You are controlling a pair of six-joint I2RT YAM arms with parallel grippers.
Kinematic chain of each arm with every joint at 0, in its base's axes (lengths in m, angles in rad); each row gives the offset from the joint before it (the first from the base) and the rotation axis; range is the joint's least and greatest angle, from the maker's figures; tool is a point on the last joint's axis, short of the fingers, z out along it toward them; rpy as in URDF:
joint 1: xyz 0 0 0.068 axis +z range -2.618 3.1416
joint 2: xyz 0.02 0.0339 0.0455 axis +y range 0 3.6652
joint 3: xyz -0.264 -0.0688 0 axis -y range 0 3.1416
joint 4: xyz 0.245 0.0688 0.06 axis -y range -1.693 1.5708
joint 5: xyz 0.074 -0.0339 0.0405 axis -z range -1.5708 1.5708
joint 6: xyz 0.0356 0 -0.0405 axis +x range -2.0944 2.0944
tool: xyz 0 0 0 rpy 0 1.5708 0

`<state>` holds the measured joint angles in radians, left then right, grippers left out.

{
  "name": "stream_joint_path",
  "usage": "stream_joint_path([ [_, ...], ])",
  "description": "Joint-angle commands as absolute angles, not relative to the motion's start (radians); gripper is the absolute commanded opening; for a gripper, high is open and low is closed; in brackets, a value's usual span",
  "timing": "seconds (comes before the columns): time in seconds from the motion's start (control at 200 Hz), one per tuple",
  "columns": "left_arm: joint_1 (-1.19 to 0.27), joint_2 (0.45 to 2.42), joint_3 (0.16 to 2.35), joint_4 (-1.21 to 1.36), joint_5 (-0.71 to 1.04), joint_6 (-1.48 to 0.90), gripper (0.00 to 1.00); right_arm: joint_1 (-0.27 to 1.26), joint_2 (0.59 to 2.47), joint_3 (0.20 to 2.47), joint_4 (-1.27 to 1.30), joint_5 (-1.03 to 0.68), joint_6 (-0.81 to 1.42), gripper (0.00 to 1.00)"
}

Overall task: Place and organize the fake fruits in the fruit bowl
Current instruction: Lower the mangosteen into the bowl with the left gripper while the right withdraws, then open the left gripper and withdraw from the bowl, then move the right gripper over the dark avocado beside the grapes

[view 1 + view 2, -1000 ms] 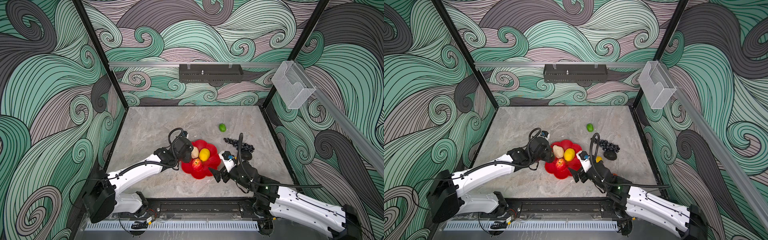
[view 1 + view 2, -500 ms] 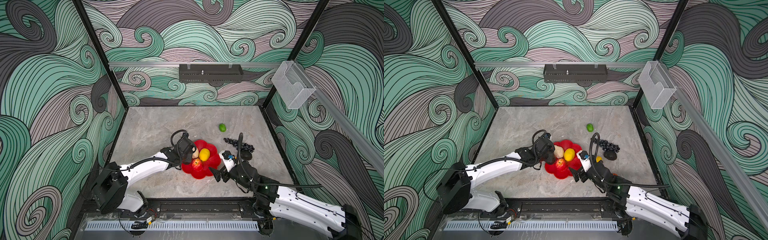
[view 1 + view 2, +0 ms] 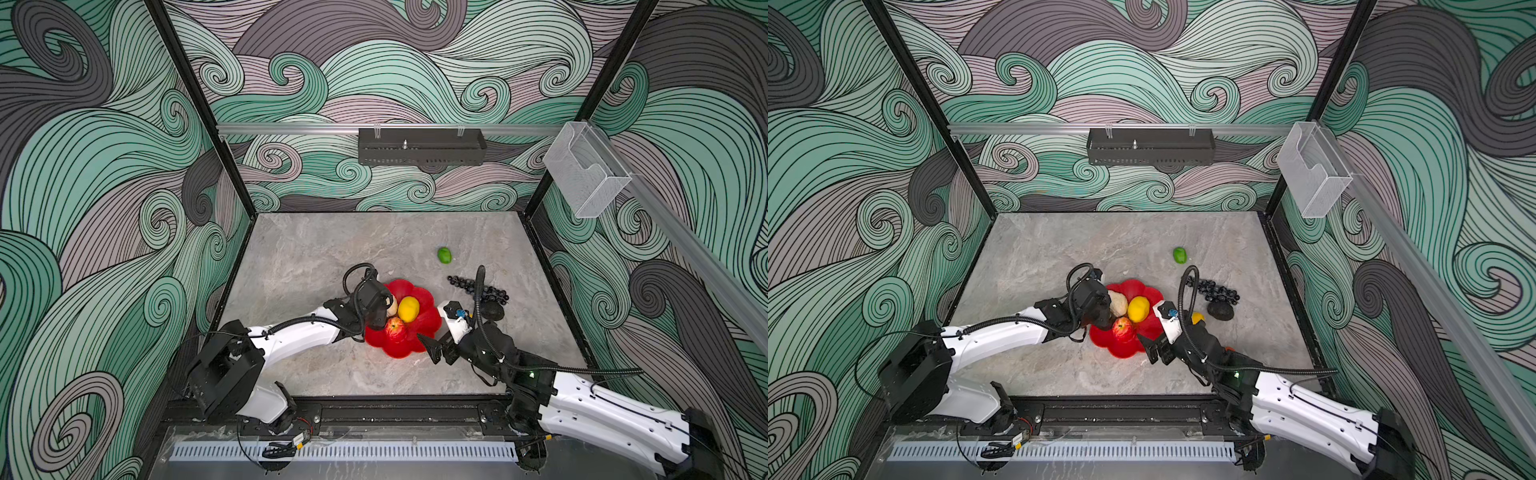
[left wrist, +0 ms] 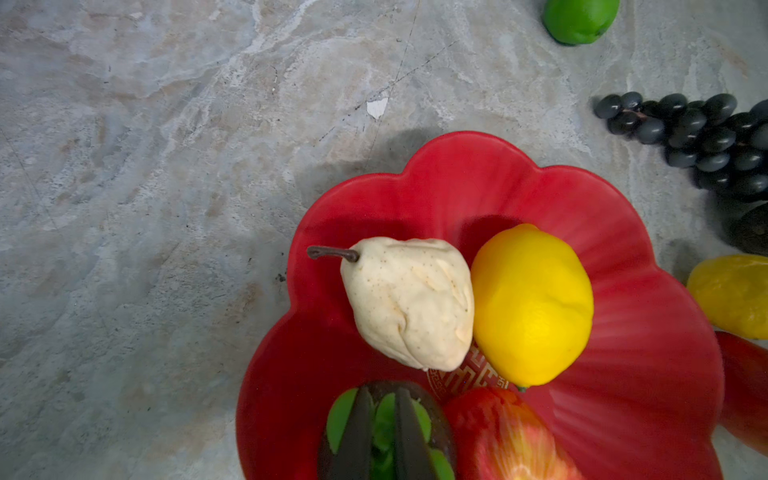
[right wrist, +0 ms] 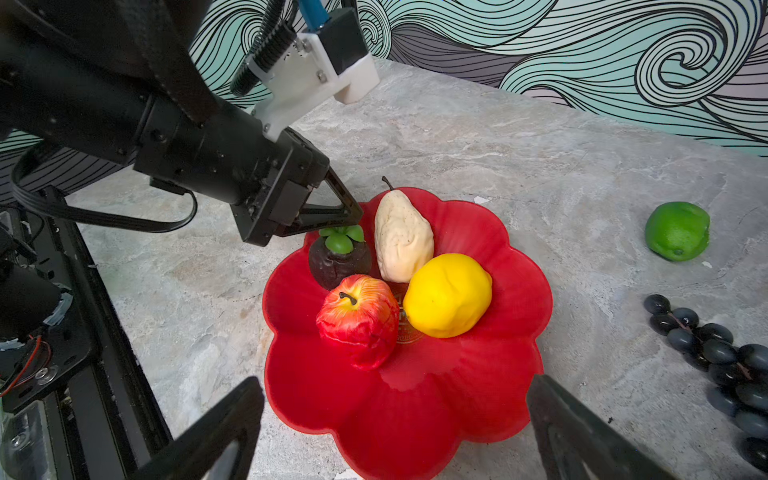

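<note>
In both top views the shallow glossy red scalloped plastic fruit bowl (image 3: 405, 349) holds a cream plastic pear (image 5: 401, 237), yellow lemon (image 5: 446, 295), red apple (image 5: 357, 320) and, at 9 o'clock, a dark mangosteen (image 5: 338, 262) whose green leaf cap the left gripper (image 5: 353, 222) pinches, nearly closed, while the right gripper (image 5: 395, 386) stands wide open, empty, at 5 o'clock.

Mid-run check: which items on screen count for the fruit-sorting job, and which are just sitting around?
Part of the job:
- fruit bowl
- in it: pear, lemon, apple, mangosteen
- still out on the table: lime, grape bunch, avocado, small yellow fruit

Just there:
- black wall rack
- clear plastic holder
- aluminium rail
</note>
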<state>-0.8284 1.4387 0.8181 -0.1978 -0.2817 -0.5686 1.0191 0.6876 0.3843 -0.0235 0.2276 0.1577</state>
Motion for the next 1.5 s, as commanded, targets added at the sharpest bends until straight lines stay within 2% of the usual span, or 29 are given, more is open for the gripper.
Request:
stream_joint_path([
  [0.0, -0.838, 1.453, 0.812, -0.153, -0.278, -0.583, 0.0, 1.014, 0.687, 0.37, -0.002, 0.231, 0.166, 0.99],
  [0.085, -0.838, 1.452, 0.81, -0.152, -0.278, -0.583, 0.0, 1.012, 0.687, 0.37, -0.002, 0.232, 0.166, 0.99],
  [0.35, -0.847, 1.437, 0.807, -0.154, -0.265, -0.569, 0.1, 1.01, 0.673, 0.37, -0.002, 0.234, 0.169, 0.99],
  [0.57, -0.849, 1.43, 0.81, -0.165, -0.263, -0.563, 0.22, 1.009, 0.669, 0.371, -0.006, 0.239, 0.172, 0.99],
  [0.756, -0.85, 1.428, 0.807, -0.173, -0.274, -0.562, 0.23, 1.008, 0.667, 0.375, -0.013, 0.245, 0.175, 0.99],
  [1.011, -0.85, 1.322, 0.793, -0.195, -0.311, -0.556, 0.24, 0.964, 0.679, 0.433, -0.107, 0.267, 0.221, 0.99],
  [1.116, -0.848, 1.248, 0.77, -0.207, -0.341, -0.555, 0.32, 0.898, 0.69, 0.478, -0.186, 0.261, 0.259, 0.99],
  [1.246, -0.847, 1.121, 0.706, -0.211, -0.406, -0.56, 0.5, 0.79, 0.724, 0.543, -0.301, 0.241, 0.314, 0.99],
  [1.496, -0.826, 0.835, 0.521, -0.165, -0.536, -0.532, 0.67, 0.563, 0.811, 0.607, -0.449, 0.18, 0.392, 0.99],
])
